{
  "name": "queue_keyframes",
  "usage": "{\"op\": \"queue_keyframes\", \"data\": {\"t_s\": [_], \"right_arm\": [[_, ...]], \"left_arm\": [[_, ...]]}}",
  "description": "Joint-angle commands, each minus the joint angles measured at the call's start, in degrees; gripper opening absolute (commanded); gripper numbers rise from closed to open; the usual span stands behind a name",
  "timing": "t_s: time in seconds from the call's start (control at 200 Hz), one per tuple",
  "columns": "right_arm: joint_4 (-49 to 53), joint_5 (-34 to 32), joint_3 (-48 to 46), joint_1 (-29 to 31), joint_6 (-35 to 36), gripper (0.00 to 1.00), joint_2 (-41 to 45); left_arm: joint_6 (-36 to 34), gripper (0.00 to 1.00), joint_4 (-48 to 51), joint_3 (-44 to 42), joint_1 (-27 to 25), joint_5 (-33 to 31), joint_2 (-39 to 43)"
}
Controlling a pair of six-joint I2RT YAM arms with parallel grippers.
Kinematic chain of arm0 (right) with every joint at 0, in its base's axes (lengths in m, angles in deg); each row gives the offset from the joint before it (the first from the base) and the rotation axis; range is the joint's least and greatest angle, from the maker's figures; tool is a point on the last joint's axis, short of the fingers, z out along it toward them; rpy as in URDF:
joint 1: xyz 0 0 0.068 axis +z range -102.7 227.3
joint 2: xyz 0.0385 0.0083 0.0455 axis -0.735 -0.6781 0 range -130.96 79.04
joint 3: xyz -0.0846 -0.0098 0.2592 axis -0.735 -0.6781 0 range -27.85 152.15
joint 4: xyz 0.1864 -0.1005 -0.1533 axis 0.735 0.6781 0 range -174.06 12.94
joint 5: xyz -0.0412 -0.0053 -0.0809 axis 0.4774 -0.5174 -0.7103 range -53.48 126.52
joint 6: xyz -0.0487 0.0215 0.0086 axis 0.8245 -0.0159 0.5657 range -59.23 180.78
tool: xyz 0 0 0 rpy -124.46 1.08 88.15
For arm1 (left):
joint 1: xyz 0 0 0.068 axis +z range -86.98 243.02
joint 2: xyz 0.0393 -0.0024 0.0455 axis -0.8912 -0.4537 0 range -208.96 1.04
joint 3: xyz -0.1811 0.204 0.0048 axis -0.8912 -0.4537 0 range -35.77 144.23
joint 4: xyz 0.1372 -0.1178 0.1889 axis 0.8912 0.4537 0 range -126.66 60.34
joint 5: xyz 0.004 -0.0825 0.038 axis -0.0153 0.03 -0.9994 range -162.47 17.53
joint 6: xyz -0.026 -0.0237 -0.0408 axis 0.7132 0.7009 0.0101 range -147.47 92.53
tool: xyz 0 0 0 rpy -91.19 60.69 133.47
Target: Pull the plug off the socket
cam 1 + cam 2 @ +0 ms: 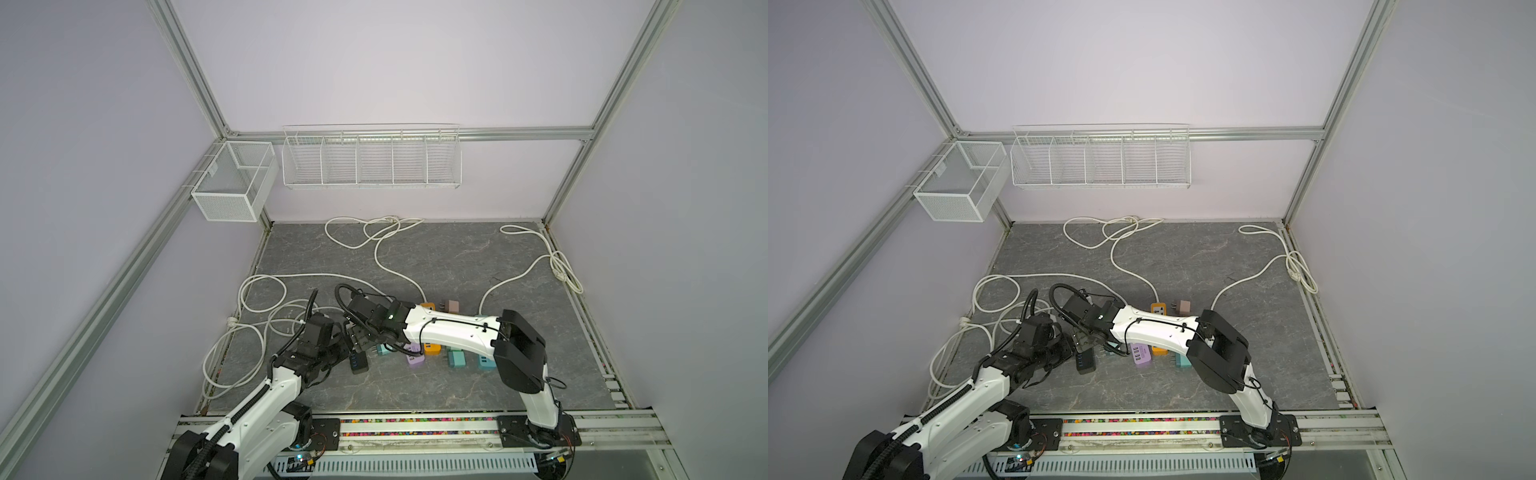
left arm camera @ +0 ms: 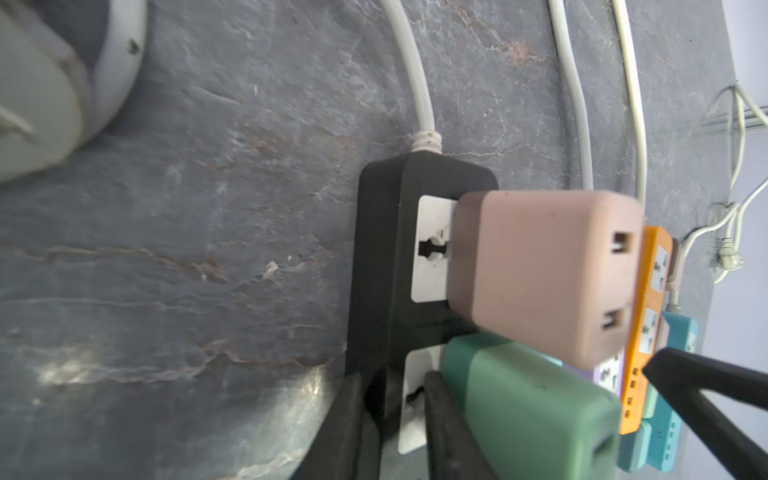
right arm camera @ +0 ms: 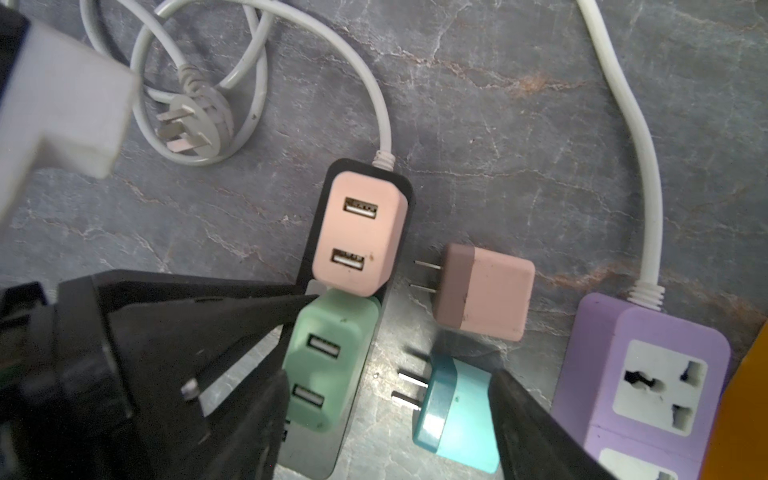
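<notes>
Left tool (image 2: 395,419) pinches black power strip (image 2: 378,249), lower frame, likely anchoring it; right tool (image 3: 390,399) gapes astride green USB charger (image 3: 328,357), ungripped.

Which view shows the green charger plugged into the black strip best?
Right wrist: the green charger faces the lens, both USB ports clear. Left wrist shows the charger side-on, cropped. Both top views: too small and covered.

pink plug (image 2: 540,274) | in black power strip (image 2: 382,249) | green plug (image 2: 532,415) beside (blurred)
</notes>
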Motion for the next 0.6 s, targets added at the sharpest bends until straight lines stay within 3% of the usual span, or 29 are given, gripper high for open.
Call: {"op": "queue_keyframes", "data": {"t_s": [0.0,0.145,0.595], "right_arm": [[1.08,0.14,1.46,0.30,-0.61,0.75,-1.31],[1.01,0.95,2.19,0.29,-0.61,0.71,-2.34],[0.74,3.17,3.70,0.35,-0.60,0.61,-5.32]], "left_arm": [[0.90,0.26,-2.62,-1.52,0.20,1.99,-0.04],[1.10,0.21,-3.50,-1.93,0.17,3.00,-0.37],[0.59,0.21,-2.76,-2.31,0.17,1.60,-2.56]]}}
